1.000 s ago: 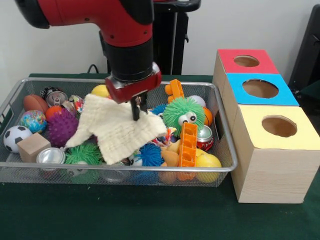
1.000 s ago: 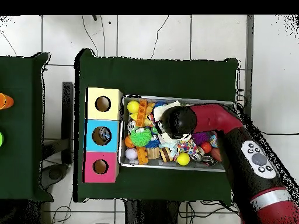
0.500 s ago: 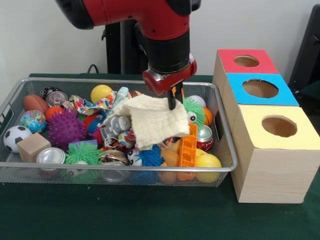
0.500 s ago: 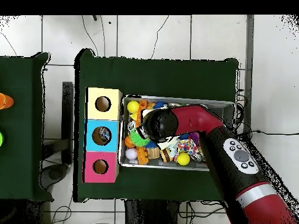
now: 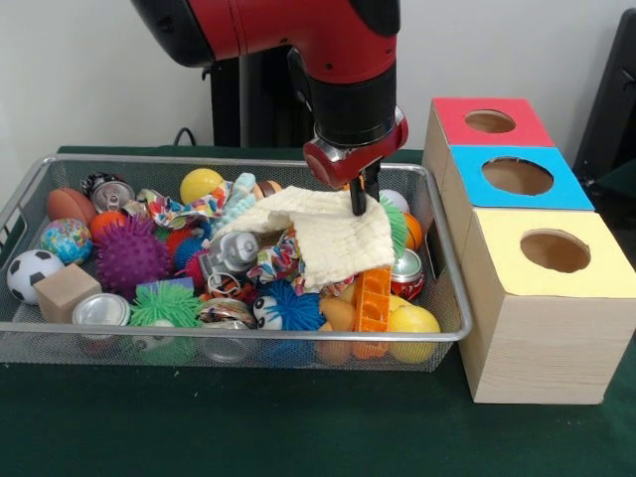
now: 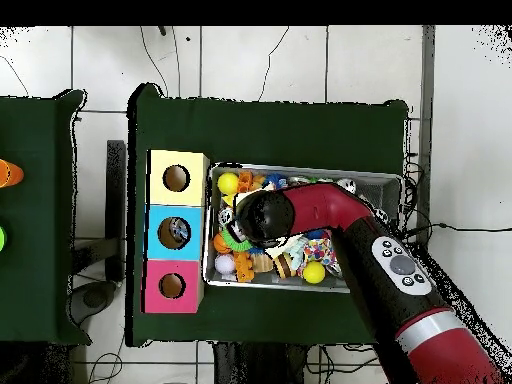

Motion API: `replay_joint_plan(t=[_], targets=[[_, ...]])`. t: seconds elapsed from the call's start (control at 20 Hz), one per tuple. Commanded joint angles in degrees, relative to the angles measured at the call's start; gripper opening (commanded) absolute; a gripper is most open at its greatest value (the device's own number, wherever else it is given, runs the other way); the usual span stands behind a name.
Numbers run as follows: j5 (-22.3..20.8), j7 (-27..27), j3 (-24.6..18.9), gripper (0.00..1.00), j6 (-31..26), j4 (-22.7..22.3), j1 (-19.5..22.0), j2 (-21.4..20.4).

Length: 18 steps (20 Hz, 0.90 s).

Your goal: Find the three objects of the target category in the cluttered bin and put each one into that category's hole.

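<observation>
My gripper (image 5: 360,207) is shut on a cream knitted cloth (image 5: 323,237), held by its upper right corner over the right half of the wire bin (image 5: 229,336). The cloth droops onto the toys below and covers most of a green fuzzy toy (image 5: 398,225). Right of the bin stand three boxes with a round hole on top: red (image 5: 452,114), blue (image 5: 475,189) and yellow (image 5: 507,273). In the overhead view the arm's wrist (image 6: 262,213) hides the gripper, and a bit of the cloth (image 6: 296,245) shows beside it.
The bin is packed with toys: a purple spiky ball (image 5: 126,254), a soccer ball (image 5: 33,274), a wooden block (image 5: 66,291), a yellow ball (image 5: 201,184), an orange ladder piece (image 5: 374,289), cans (image 5: 100,310) and a patterned cloth (image 5: 189,210). The boxes stand close to the bin's right wall.
The gripper has carried the cream cloth from the bin's middle to its right side and a little higher. The toys it covered in the middle now show.
</observation>
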State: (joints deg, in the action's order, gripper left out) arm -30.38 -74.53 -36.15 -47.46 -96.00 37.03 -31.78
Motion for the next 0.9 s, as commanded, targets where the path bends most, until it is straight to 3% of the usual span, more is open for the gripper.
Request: replay_joint_plan(t=[0.05,0.4,0.9], targets=[[-0.5,1.5,-1.5,0.00,4.4,-1.4,1.6,1.5],[-1.5,2.1,-3.0,0.00,9.6,-1.8,1.8,2.4],[0.0,1.0,-1.1,0.00,7.3,-0.4,0.8,1.7]])
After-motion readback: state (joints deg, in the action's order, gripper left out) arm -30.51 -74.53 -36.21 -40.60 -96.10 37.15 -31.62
